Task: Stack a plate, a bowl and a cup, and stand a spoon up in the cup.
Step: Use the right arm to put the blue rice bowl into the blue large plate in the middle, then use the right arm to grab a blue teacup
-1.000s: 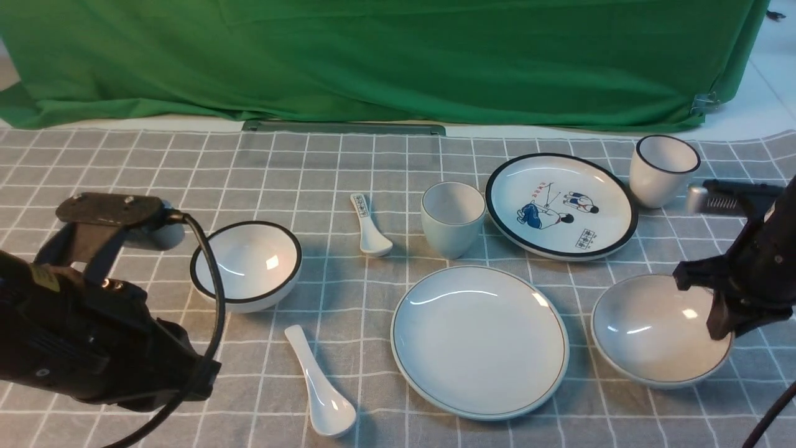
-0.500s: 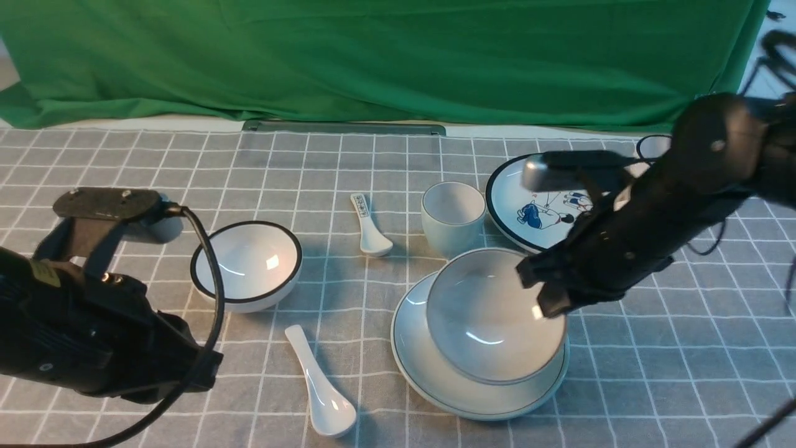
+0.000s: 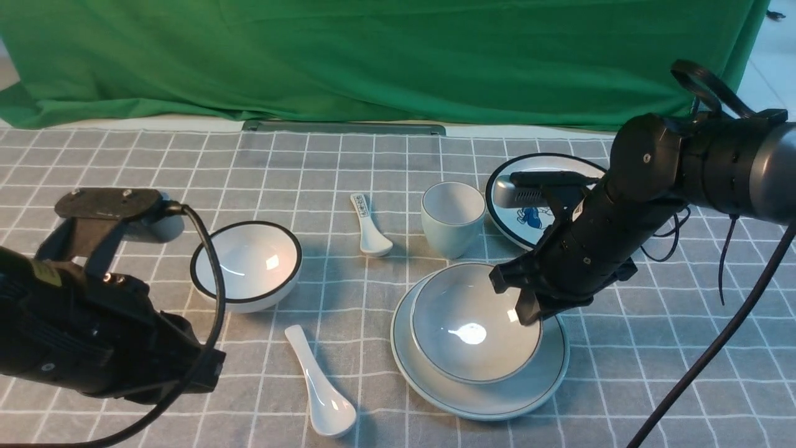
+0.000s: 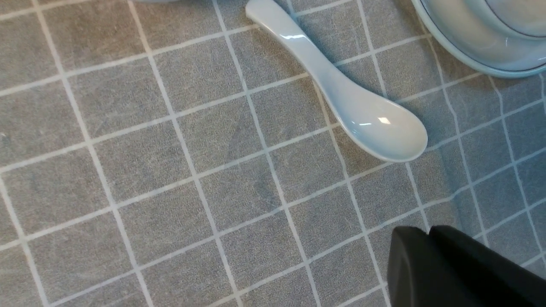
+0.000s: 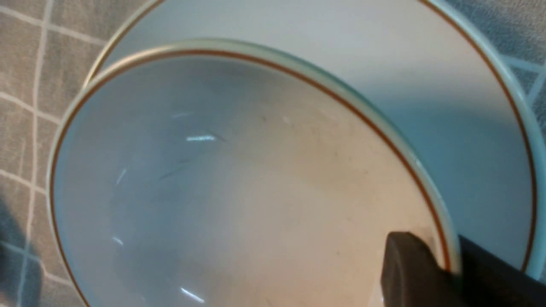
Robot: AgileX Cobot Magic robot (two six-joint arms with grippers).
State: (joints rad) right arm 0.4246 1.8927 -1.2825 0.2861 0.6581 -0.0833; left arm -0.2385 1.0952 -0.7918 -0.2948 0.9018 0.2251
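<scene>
Plainly, the right gripper (image 3: 527, 305) is closed on the right-hand rim of the bowl (image 3: 460, 330), one finger inside the wall and one outside it in the right wrist view. The bowl is wide, shallow and pale bluish-white, glossy, with a thin dark line round its lip and a bright glint in its floor. It lies within the outline of the plate (image 3: 550, 379), shifted toward the plate's left side; whether its foot rests fully on the plate I cannot tell. The plate is large, plain and of the same pale tint with the same thin rim line, and sits on the grey checked surface (image 3: 348, 155), near and right of centre. Just beyond it stands the cup (image 3: 453, 218), handleless, pale greenish-white, upright and apart from the bowl. The spoon (image 3: 320, 386), plain glossy white, lies flat to the left of the plate, its scoop at the near end. Only a dark tip of the left gripper (image 4: 431, 256) shows, over bare cloth near the spoon, and it is shut on nothing.
</scene>
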